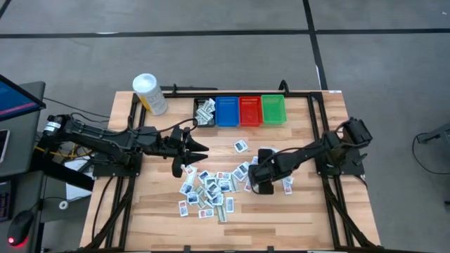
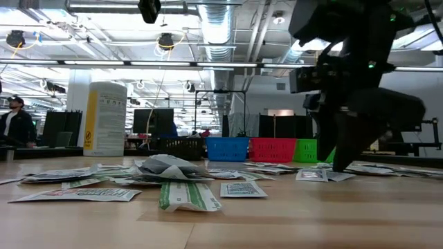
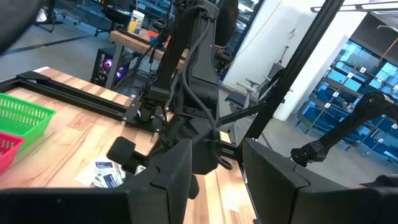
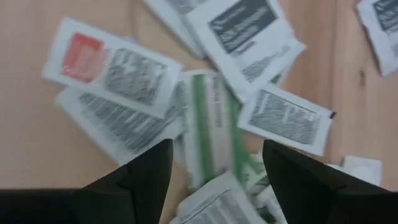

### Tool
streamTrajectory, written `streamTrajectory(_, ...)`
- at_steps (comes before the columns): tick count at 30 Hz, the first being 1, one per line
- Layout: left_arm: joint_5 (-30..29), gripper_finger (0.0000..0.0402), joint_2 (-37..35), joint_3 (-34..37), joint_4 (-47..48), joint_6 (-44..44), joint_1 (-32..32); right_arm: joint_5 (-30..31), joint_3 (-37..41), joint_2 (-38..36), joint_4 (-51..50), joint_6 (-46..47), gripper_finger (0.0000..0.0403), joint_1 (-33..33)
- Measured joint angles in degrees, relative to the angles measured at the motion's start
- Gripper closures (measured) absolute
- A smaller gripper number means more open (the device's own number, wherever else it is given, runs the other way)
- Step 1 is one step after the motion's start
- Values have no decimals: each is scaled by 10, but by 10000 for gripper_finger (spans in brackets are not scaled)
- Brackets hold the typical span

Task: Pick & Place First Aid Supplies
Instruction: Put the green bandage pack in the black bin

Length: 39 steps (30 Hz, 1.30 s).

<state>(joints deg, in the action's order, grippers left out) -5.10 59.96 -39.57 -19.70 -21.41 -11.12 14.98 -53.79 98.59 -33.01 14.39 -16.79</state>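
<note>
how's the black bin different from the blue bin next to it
The black bin already holds some packets, while the blue bin looks empty. The black bin sits at the end of the row nearest the white tub; the blue bin sits between the black bin and the red bin. Both are small rectangular bins of similar size.

I see the packets [image 1: 207, 191] scattered mid-table, four bins [image 1: 240, 111] in a row behind them, some packets seemingly in the leftmost bin, and the tub [image 1: 150, 93] left of the row.
</note>
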Motion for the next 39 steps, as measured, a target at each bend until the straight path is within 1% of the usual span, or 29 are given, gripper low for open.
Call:
streamTrajectory(3, 0, 256, 0, 0, 0, 0, 0, -3, 0, 0, 0, -6, 161, 15)
streamTrajectory(8, 0, 256, 0, 0, 2, 0, 0, -62, 0, 0, 16, -45, 188, 34)
streamTrajectory(16, 0, 256, 0, 0, 3, 0, 0, -72, 0, 0, 20, -49, 253, 38)
streamTrajectory(21, 0, 256, 0, 0, 4, 0, 0, -76, 0, 1, 22, -49, 280, 38)
streamTrajectory(25, 0, 256, 0, 0, 4, 0, 0, -76, 0, 1, 23, -54, 287, 38)
streamTrajectory(32, 0, 256, 0, 0, 5, 0, 0, -88, 26, -1, 59, -53, 282, 38)
streamTrajectory(39, 0, 256, 0, 0, 8, 0, 0, -89, 42, -2, 72, -25, 285, 38)
